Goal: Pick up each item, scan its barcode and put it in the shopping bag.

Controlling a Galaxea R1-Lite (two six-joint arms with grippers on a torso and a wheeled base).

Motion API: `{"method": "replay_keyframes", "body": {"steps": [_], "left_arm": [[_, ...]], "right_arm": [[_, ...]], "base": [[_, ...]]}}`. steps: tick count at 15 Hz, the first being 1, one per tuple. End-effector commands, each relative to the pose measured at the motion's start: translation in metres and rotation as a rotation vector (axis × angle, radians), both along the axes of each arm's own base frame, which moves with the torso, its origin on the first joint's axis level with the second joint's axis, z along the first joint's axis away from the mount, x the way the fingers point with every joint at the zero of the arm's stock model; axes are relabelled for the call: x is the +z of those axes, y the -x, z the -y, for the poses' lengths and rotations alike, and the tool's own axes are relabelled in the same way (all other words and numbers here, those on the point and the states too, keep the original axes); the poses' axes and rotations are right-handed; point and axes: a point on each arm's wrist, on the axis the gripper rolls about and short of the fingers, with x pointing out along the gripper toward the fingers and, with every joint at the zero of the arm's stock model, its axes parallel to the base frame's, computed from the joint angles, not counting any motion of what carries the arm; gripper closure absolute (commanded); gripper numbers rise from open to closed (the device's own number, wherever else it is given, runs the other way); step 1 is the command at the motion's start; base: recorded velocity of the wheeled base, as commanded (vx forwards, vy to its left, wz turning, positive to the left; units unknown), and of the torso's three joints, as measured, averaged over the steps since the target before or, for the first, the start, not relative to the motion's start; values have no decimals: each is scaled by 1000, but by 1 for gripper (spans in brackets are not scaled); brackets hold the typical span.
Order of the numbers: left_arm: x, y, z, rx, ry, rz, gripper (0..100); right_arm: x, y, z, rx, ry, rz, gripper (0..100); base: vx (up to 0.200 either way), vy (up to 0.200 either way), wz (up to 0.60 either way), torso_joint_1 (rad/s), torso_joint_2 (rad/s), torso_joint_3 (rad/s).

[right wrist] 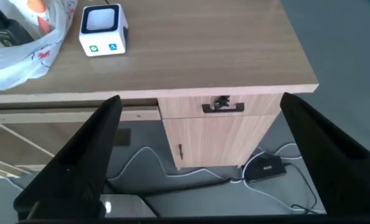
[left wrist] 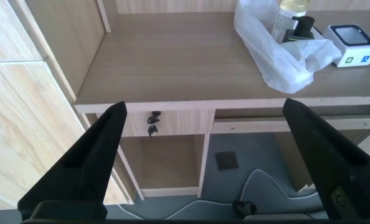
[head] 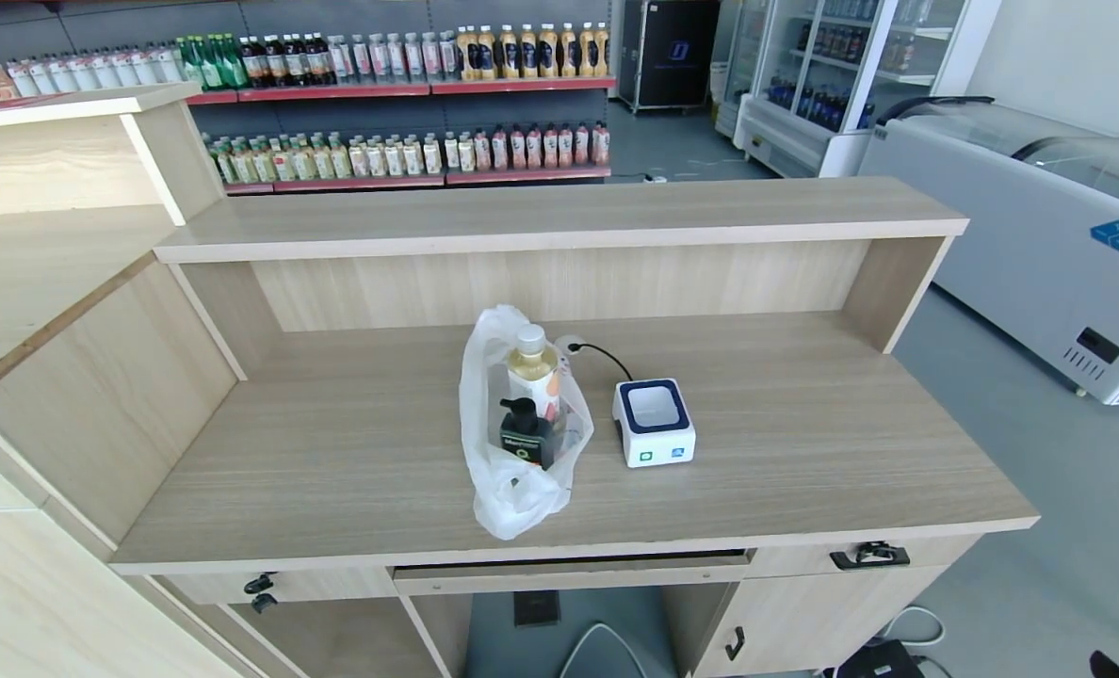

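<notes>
head view: white plastic shopping bag point(head: 512, 490) lay near the middle of the wooden counter point(head: 804, 424), mouth open upward, near end close to the front edge. inside it a bottle point(head: 532, 369) of pale yellow drink with a white cap stood upright. a black pump bottle point(head: 526, 435) sat against it at 6 o'clock, also inside the bag. white scanner point(head: 654, 424) with a dark-rimmed window on top stood just beside the bag at 3 o'clock; couldn't tell if the two touched. black cable point(head: 605, 356) ran from the scanner toward 11 o'clock to a round hole in the counter behind the bag.

left wrist view: left gripper point(left wrist: 205, 106) hung off the counter on its front side, fingers spread wide, empty. bag and scanner were well apart from it, up on the counter top.

right wrist view: right gripper point(right wrist: 200, 98) was likewise off the front side, fingers spread wide, empty, with the black drawer handle point(right wrist: 222, 106) on the cabinet front seen between its fingers.

behind the counter: shelves point(head: 381, 89) of bottled drinks at 12 o'clock, a chest freezer point(head: 1040, 217) at 2 o'clock.
</notes>
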Motion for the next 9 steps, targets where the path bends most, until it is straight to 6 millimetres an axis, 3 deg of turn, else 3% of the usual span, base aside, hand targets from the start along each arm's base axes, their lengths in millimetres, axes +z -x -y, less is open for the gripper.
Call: {"method": "replay_keyframes", "body": {"steps": [1, 9], "left_arm": [[0, 0, 0, 0, 1, -1, 0], [0, 0, 0, 0, 1, -1, 0]], "right_arm": [[-25, 32, -1, 1, 13, 109, 0], [-32, 38, 1, -28, -53, 124, 0]], "base": [[0, 0, 0, 0, 0, 0], [0, 0, 0, 0, 0, 0]]}}
